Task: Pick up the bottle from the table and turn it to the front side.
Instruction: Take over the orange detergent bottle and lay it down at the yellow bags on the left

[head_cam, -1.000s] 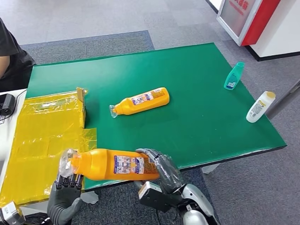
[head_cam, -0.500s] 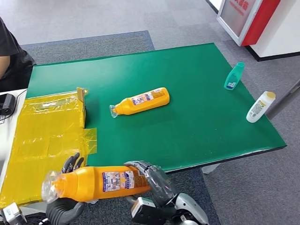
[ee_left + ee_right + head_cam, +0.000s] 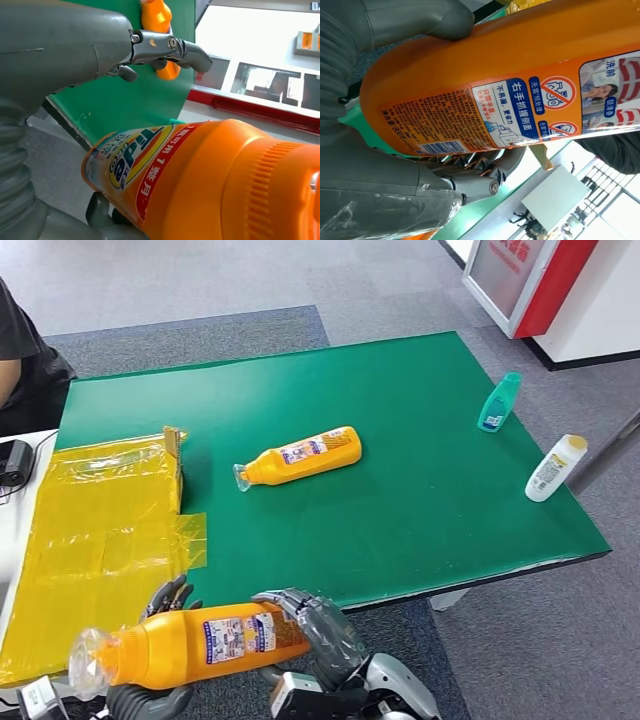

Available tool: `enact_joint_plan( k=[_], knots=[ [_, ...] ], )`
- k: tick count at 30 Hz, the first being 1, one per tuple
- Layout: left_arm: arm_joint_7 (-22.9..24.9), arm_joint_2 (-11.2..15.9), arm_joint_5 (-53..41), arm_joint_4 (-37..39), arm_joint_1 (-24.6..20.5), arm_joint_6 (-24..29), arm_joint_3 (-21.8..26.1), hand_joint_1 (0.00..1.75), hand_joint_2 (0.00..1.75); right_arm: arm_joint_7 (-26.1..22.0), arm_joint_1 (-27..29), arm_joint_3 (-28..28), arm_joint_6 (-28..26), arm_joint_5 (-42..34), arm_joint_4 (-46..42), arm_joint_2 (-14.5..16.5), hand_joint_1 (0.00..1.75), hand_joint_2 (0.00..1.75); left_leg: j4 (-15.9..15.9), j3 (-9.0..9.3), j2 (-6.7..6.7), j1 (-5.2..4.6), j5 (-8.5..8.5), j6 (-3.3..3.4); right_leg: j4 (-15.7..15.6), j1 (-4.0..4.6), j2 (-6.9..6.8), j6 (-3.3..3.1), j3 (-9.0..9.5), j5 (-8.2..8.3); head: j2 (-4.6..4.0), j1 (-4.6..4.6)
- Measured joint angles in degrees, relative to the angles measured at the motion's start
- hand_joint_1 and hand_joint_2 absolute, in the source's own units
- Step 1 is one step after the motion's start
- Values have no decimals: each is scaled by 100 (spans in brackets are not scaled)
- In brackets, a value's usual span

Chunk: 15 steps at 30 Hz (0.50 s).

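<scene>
1. The long orange plastic bottle (image 3: pixel 185 645) is hiding most of the grey left hand (image 3: pixel 155 695).
2. The picture's edge is cutting off a seated person's dark sleeve (image 3: pixel 19 350).

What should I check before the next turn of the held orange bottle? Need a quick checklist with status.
1. Right hand grips the base end of the held orange bottle: ok.
2. Left hand supports the neck end from below, fingers spread behind it: ok; firmness of contact cannot tell.
3. Bottle lifted off the green table, at its near edge: ok.
4. Front label facing up: not ok; the head view shows the fine-print panel, and the left wrist view shows the big logo on another side.
5. Cap closed: cannot tell.
6. Second orange bottle lies apart, mid-table: ok.
</scene>
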Motion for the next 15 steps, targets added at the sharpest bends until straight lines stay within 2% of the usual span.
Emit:
enact_joint_plan(
  k=[15],
  knots=[
    [-203,300,22,21,-99,281,-400,0,175,43,-136,214,80,89,164,-25,175,175,0,0,0,0,0,0,0,0,0,0,0,0,0,0]
  ],
)
